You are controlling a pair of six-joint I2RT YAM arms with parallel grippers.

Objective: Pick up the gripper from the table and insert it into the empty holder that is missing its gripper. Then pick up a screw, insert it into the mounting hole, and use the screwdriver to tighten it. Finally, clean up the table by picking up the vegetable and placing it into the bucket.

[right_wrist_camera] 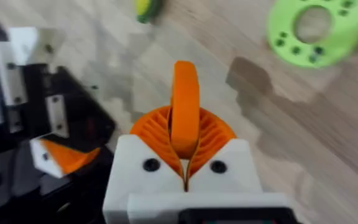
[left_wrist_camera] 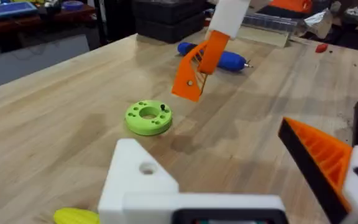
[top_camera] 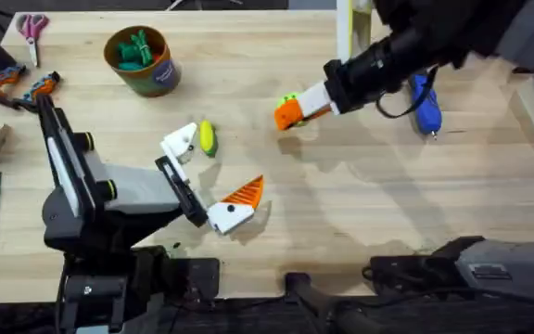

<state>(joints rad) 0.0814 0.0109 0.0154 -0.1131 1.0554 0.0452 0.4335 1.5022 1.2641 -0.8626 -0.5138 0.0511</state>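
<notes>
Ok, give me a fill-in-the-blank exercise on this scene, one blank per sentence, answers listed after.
1. The right gripper is shut on the loose orange ____.
2. The left gripper has an orange pad on just one finger; its other white holder is ____.
3. The blue screwdriver lies on the ____.
4. The yellow-green vegetable lies beside the bare ____.

Missing words: gripper; empty; table; holder
</notes>
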